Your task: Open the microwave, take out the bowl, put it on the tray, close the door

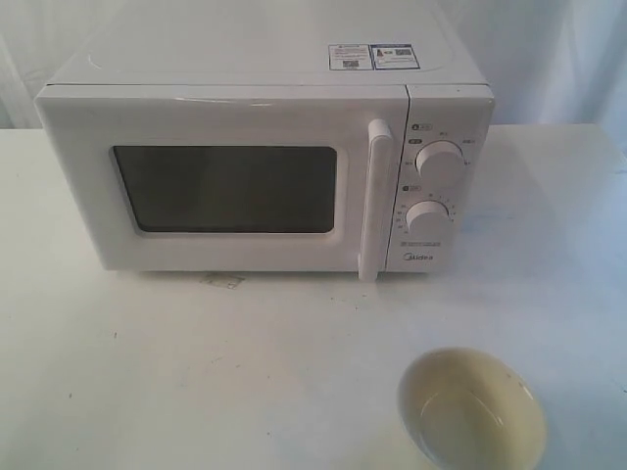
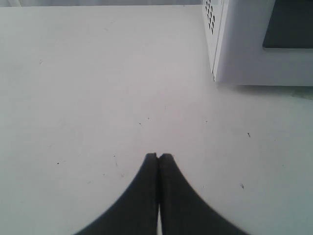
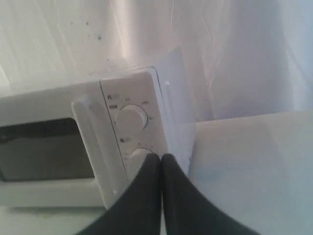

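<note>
The microwave [image 1: 265, 69] stood on a white table [image 1: 196, 372] with its door [image 1: 225, 122] fully closed. The bowl [image 1: 471, 411] was not inside: it sat upright on the table in front of the knob panel, well clear of the door, and no tray showed in any view. Both arms were empty. The left gripper [image 2: 158, 156] had its dark, tapered fingers pressed together over bare tabletop, facing the oven's left front corner and its side vents [image 2: 210, 14]. The right gripper [image 3: 160, 156] was pinched together the same way, raised and pointing at the front panel. Whatever came next would probably turn on the handle [image 1: 376, 201], a smooth white bar with its long axis vertical at the door's right edge, just beside the two round knobs [image 1: 440, 164]. It lay ahead of the right gripper and a little towards the window [image 1: 225, 189] side, so the right arm looked much the nearer, and its fingers would need to part first. The oven shell looked hard and glossy, the window dark and flat. The bowl was smooth, pale cream and round, and it appeared light and easy to slide.
</note>
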Robot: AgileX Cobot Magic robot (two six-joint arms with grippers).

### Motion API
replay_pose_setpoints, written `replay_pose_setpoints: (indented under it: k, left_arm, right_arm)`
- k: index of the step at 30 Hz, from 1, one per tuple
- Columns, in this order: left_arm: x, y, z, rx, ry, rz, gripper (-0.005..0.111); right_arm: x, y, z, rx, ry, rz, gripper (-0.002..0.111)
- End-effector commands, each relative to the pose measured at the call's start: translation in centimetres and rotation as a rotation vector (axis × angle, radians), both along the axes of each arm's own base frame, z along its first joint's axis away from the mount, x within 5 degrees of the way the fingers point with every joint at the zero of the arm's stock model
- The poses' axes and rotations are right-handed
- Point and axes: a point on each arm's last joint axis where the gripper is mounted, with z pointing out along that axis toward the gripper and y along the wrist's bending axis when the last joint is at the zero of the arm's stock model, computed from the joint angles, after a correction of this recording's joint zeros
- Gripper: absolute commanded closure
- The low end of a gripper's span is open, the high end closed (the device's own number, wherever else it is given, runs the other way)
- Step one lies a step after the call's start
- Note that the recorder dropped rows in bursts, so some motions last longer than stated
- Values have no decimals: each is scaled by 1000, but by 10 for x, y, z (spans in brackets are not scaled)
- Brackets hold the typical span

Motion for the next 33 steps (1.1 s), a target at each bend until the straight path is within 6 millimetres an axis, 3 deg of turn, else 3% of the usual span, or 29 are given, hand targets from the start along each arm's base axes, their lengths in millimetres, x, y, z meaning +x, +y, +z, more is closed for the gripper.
replay_pose_setpoints:
  k: [1,12,33]
  left_arm:
    - [0,0,-1,-2,1,4,107]
    - [0,0,-1,-2,1,4,107]
    - [0,0,-1,-2,1,4,107]
  right_arm:
    - [2,-2,-22,-111,106,-22,108]
    - [0,-2,-43,-159,299,-14,108]
    - [0,-4,-44,-181,309,-49,108]
